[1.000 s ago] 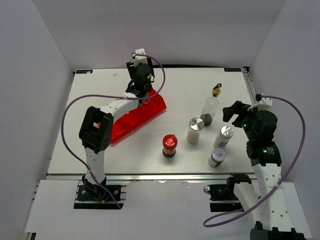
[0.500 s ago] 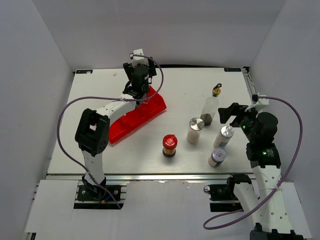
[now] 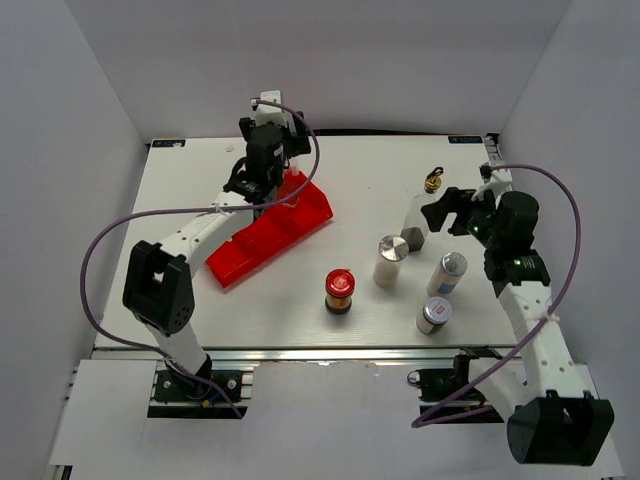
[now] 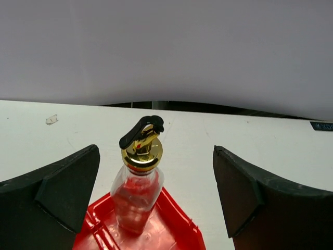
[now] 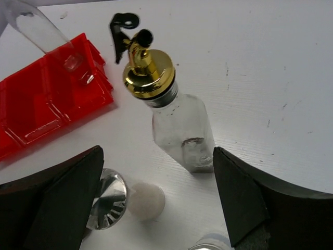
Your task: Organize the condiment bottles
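Observation:
One clear glass bottle with a gold pourer (image 4: 138,182) stands upright in the far end compartment of the red tray (image 4: 177,237). It stands just ahead of my open left gripper (image 4: 155,156), which does not touch it; in the top view the left gripper (image 3: 262,180) is beside this bottle (image 3: 292,186). The second glass bottle (image 5: 182,130) stands on the table just ahead of my open, empty right gripper (image 5: 157,153). In the top view my right gripper (image 3: 442,214) is just right of that bottle (image 3: 418,222). A red-lidded dark jar (image 3: 339,290) and three white silver-lidded shakers (image 3: 390,260) (image 3: 450,272) (image 3: 435,313) stand on the table.
The red tray (image 3: 250,245) lies diagonally at centre-left, its other compartments bare. One shaker (image 5: 106,200) stands close to my right gripper's left finger. White walls close in the table on three sides.
My left gripper has moved up from the tray's far end, leaving the bottle standing there. My right gripper has moved left, close to the second glass bottle.

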You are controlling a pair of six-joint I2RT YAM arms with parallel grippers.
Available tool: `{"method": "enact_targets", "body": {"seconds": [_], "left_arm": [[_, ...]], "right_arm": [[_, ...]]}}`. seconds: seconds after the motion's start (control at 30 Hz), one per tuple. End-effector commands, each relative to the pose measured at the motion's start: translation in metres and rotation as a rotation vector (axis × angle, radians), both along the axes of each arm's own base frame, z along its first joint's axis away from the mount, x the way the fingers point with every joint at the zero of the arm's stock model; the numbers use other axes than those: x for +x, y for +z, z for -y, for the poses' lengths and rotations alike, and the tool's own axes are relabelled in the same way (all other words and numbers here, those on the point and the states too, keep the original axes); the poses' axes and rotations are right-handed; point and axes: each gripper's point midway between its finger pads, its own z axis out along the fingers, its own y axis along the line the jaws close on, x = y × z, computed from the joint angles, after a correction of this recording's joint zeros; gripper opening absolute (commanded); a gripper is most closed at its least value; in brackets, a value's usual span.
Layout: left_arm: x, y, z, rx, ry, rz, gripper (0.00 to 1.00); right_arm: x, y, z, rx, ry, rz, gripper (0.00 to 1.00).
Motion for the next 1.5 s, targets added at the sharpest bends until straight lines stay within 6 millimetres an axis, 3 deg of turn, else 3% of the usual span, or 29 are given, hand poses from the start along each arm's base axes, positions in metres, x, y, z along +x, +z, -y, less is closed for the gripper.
{"method": "enact_targets", "body": {"seconds": [0.0, 0.1, 0.17, 0.23, 0.3, 0.33, 0.37, 0.4, 0.63, 0.73, 0.77, 0.83, 0.87, 1.03, 1.13, 1.3, 1.4, 1.43, 1.47], "left_arm": [[-0.021, 0.014, -0.006, 0.022, -0.042, -0.034, 0.98], [-0.035, 0.016, -0.010, 0.033, -0.059, -0.071, 0.98], [-0.058, 0.019, -0.025, 0.017, -0.033, -0.096, 0.98], [-0.065, 0.019, -0.033, -0.007, -0.002, -0.097, 0.98], [-0.089, 0.018, -0.049, -0.060, 0.028, -0.086, 0.98], [-0.097, 0.015, -0.054, -0.076, 0.033, -0.084, 0.98], [-0.107, -0.008, -0.061, -0.076, 0.045, -0.104, 0.98], [-0.121, 0.006, -0.069, -0.128, 0.053, -0.059, 0.98], [-0.178, -0.044, -0.129, -0.180, 0.251, -0.104, 0.98], [-0.192, -0.054, -0.144, -0.192, 0.307, -0.114, 0.98], [-0.195, -0.055, -0.147, -0.202, 0.321, -0.113, 0.98], [-0.202, -0.058, -0.156, -0.199, 0.350, -0.111, 0.98], [-0.205, -0.058, -0.158, -0.201, 0.358, -0.109, 0.98], [-0.217, -0.057, -0.174, -0.218, 0.420, -0.087, 0.98], [-0.222, -0.057, -0.181, -0.221, 0.447, -0.079, 0.98], [-0.229, -0.059, -0.188, -0.229, 0.472, -0.072, 0.98], [-0.232, -0.058, -0.190, -0.237, 0.477, -0.063, 0.98], [-0.234, -0.057, -0.192, -0.246, 0.481, -0.055, 0.98], [-0.234, -0.056, -0.192, -0.248, 0.481, -0.053, 0.98]], "right_arm": [[0.024, 0.032, 0.007, -0.042, -0.036, 0.111, 0.89], [0.037, 0.029, 0.002, -0.061, -0.024, 0.125, 0.89], [0.050, 0.023, -0.002, -0.089, -0.011, 0.131, 0.89], [0.053, 0.026, -0.007, -0.112, 0.006, 0.147, 0.89], [0.057, 0.021, -0.016, -0.134, 0.038, 0.158, 0.88], [0.060, 0.023, -0.018, -0.144, 0.035, 0.188, 0.88], [0.063, 0.021, -0.021, -0.152, 0.038, 0.193, 0.88], [0.066, 0.020, -0.021, -0.156, 0.028, 0.193, 0.87], [0.086, 0.011, -0.015, -0.201, -0.034, 0.194, 0.79], [0.090, 0.006, -0.015, -0.207, -0.041, 0.181, 0.67], [0.091, 0.008, -0.016, -0.204, -0.041, 0.189, 0.54], [0.092, 0.010, -0.017, -0.204, -0.038, 0.199, 0.39], [0.093, 0.013, -0.017, -0.202, -0.040, 0.210, 0.27], [0.094, 0.044, -0.026, -0.223, -0.004, 0.281, 0.01], [0.095, 0.075, -0.041, -0.217, 0.045, 0.341, 0.00], [0.088, 0.130, -0.091, -0.212, 0.173, 0.454, 0.00], [0.085, 0.144, -0.120, -0.196, 0.236, 0.489, 0.00], [0.079, 0.163, -0.141, -0.159, 0.277, 0.522, 0.00], [0.083, 0.157, -0.143, -0.162, 0.283, 0.508, 0.00]]}}
